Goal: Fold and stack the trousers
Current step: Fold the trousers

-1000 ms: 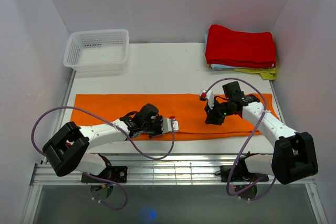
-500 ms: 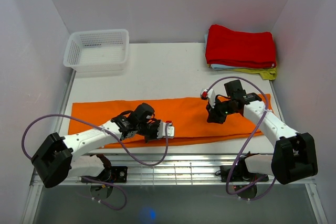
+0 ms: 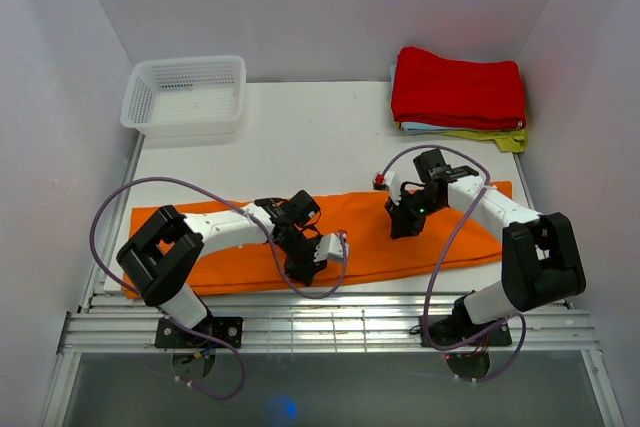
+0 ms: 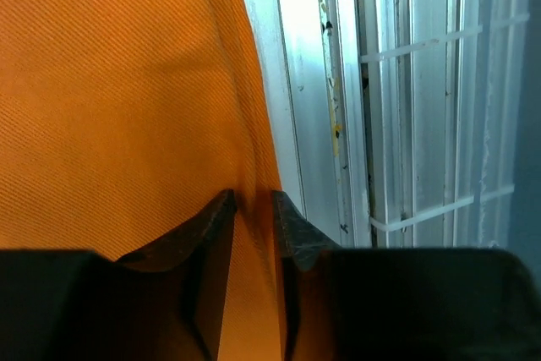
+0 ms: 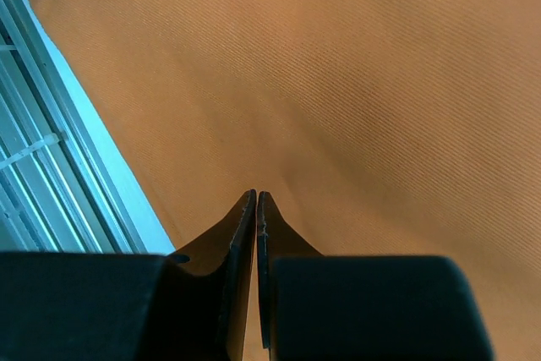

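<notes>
The orange trousers [image 3: 360, 217] lie folded lengthwise in a long band across the table's near side, the left end slanting toward the front edge. My left gripper [image 3: 318, 250] sits low over the band's near edge at the middle. Its jaws stand a little apart, and in the left wrist view [image 4: 252, 200] a ridge of the trousers [image 4: 118, 99] runs between them. My right gripper [image 3: 403, 225] is down on the band's right half. The right wrist view [image 5: 256, 196] has its jaws closed together, and the trousers [image 5: 363, 82] pucker toward the tips.
A white basket [image 3: 185, 95] stands at the back left. A stack of folded cloths with a red one on top [image 3: 458, 87] sits at the back right. The metal rail frame [image 3: 350, 322] runs along the table's front edge, just past the cloth.
The left gripper swung toward the near edge, dragging the band's left half down with it, then parted its jaws. The right gripper shifted slightly left and stayed shut.
</notes>
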`<state>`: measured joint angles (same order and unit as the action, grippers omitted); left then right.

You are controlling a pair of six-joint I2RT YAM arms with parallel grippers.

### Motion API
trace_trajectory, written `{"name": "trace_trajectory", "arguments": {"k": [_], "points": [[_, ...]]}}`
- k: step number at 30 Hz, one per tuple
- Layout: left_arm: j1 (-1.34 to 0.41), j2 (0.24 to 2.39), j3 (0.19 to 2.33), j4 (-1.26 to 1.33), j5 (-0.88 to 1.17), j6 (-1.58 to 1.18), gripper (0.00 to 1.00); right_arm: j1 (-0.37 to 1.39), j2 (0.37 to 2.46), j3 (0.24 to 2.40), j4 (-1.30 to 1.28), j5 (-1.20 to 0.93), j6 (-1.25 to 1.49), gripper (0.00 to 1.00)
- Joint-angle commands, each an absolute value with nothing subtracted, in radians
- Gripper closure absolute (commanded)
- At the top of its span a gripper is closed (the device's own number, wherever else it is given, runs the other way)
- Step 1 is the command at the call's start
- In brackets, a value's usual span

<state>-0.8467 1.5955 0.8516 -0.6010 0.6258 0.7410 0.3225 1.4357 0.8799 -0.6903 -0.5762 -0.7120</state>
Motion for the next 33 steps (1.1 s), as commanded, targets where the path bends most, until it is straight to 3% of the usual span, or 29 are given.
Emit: {"name": "trace_trajectory", "arguments": {"k": [1,7,12,18,24,30,33], "points": [[-0.839,1.554,0.873,-0.729,0.624,0.732,0.59,0.341,1.483,0.917,-0.703,-0.558,-0.67,0.91],[-0.659,1.203,0.827,-0.741,0.54,0.519,0.41,0.341,1.514,0.925,-0.635,-0.505,-0.572,0.89],[-0.343,1.178,0.741,-0.841,0.493,0.596,0.42,0.341,1.581,0.93,-0.623,-0.46,-0.535,0.88],[-0.151,1.379,0.663,-0.753,0.4,0.594,0.48,0.341,1.627,0.943,-0.6,-0.382,-0.482,0.88],[-0.095,1.656,0.793,-0.6,0.306,0.575,0.51,0.325,1.676,0.954,-0.568,-0.305,-0.437,0.87],[-0.049,2.041,1.283,-0.638,0.305,0.557,0.53,0.287,1.746,1.026,-0.545,-0.239,-0.416,0.85],[-0.046,2.1,1.455,-0.676,0.317,0.555,0.52,0.268,1.764,1.069,-0.546,-0.232,-0.431,0.84]]}}
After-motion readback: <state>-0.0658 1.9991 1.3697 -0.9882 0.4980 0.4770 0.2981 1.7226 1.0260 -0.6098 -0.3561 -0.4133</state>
